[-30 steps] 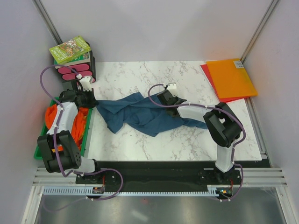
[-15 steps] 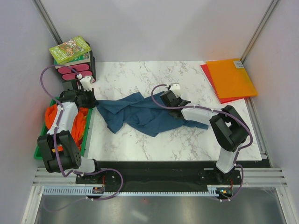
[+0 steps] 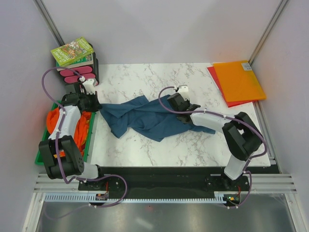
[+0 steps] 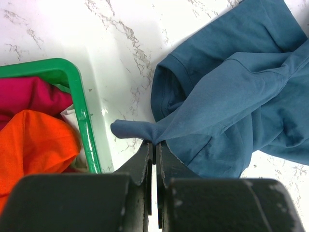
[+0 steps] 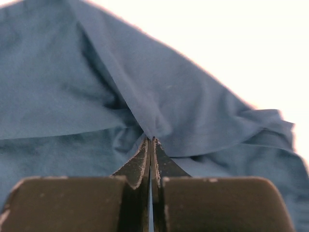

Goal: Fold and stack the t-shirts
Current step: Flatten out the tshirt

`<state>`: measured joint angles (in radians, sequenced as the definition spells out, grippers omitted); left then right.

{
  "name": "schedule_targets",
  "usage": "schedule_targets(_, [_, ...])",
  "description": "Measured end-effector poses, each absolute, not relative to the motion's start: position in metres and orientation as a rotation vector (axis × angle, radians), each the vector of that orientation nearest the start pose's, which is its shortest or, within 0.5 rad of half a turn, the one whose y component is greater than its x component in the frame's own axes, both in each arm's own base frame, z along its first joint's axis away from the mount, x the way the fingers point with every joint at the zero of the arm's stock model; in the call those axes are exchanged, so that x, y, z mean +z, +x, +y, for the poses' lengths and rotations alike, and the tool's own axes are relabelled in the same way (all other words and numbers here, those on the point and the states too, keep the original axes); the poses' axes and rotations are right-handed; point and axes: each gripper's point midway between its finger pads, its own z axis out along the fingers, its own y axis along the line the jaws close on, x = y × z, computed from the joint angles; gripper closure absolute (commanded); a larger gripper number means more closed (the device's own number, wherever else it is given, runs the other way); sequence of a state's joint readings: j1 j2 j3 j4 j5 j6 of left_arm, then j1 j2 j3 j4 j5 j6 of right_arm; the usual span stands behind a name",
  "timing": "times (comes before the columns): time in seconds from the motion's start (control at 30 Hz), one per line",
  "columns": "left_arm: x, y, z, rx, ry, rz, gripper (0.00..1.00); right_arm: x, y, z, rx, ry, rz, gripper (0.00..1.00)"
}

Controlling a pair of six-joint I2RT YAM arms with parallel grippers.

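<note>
Teal-blue t-shirt (image 3: 145, 118) pinched at two points, lying crumpled on marble table (image 3: 145, 77).
Left gripper (image 4: 154, 144) clamped tight on a fabric corner just beside green bin (image 4: 82, 111); right gripper (image 5: 151, 140) clamped on a raised fold toward the shirt's right side. Judged step: spreading flat, folding not begun. Next move: draw both grips apart evenly, clear of orange t-shirts (image 3: 85, 129) in the bin.
</note>
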<state>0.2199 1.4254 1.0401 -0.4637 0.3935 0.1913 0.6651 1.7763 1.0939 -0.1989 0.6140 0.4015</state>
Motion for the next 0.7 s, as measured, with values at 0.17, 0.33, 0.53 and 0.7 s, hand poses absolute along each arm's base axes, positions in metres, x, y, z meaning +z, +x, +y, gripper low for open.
schedule_targets(0.17, [0.155,0.364,0.020,-0.270,0.144,2.327,0.98,0.152,0.385,0.165,-0.200,0.008,2.127,1.00])
schedule_targets(0.33, [0.281,0.392,0.023,-0.223,0.146,2.119,0.98,0.366,0.395,0.131,-0.065,0.215,1.739,1.00])
schedule_targets(0.53, [0.467,0.364,0.003,-0.183,0.217,1.693,0.98,0.502,0.317,0.076,0.105,0.358,1.442,1.00])
schedule_targets(0.7, [0.490,0.321,-0.012,-0.203,0.241,1.656,0.98,0.465,0.304,0.064,0.037,0.336,1.521,1.00])
